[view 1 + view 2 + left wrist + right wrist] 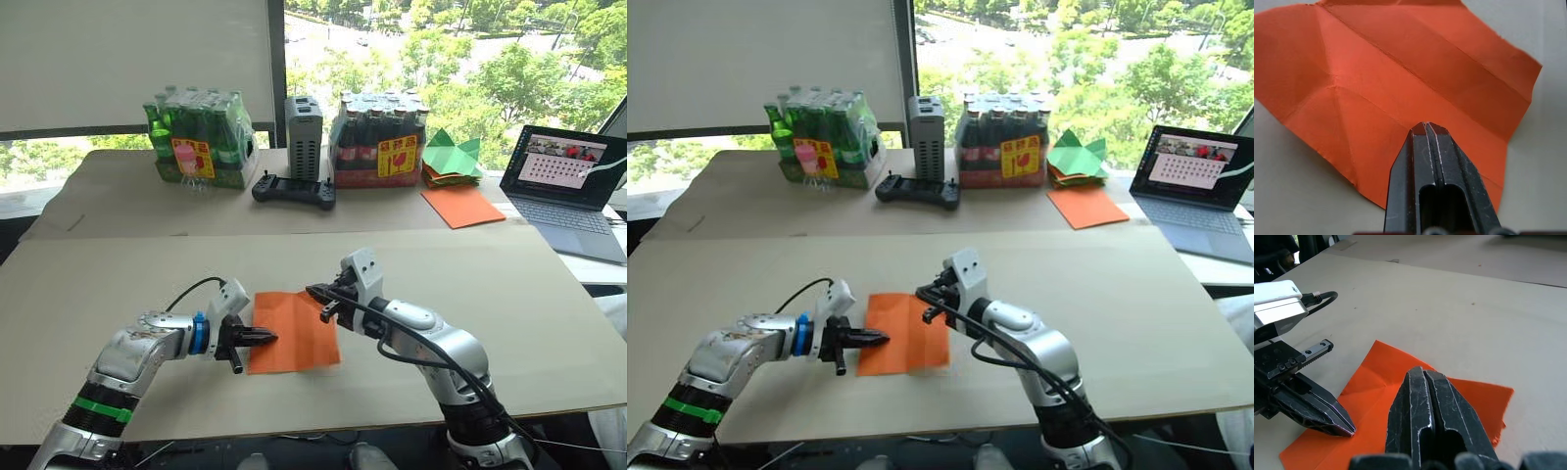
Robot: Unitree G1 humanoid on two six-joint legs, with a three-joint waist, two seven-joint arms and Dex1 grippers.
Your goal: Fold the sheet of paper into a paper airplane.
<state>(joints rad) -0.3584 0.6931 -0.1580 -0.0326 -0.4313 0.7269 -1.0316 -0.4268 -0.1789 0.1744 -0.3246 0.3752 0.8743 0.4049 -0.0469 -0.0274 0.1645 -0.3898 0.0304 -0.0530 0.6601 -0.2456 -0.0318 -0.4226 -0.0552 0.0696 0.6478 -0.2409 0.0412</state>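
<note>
Lying flat on desk (118, 294): creased sheet of paper (294, 331). L hand (263, 337) fingers together at its edge; R hand (321, 294) fingers together over it.

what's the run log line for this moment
sheet of paper: flat, creased, unfolded | left gripper: shut, on left edge | right gripper: shut, over far right corner

Sheet of paper (1400, 83): I lose its far right corner behind the right gripper.
Laptop (573, 181): cut off by the frame; I can't read the screen.
Bottle labels (396, 155): too small to read.
</note>
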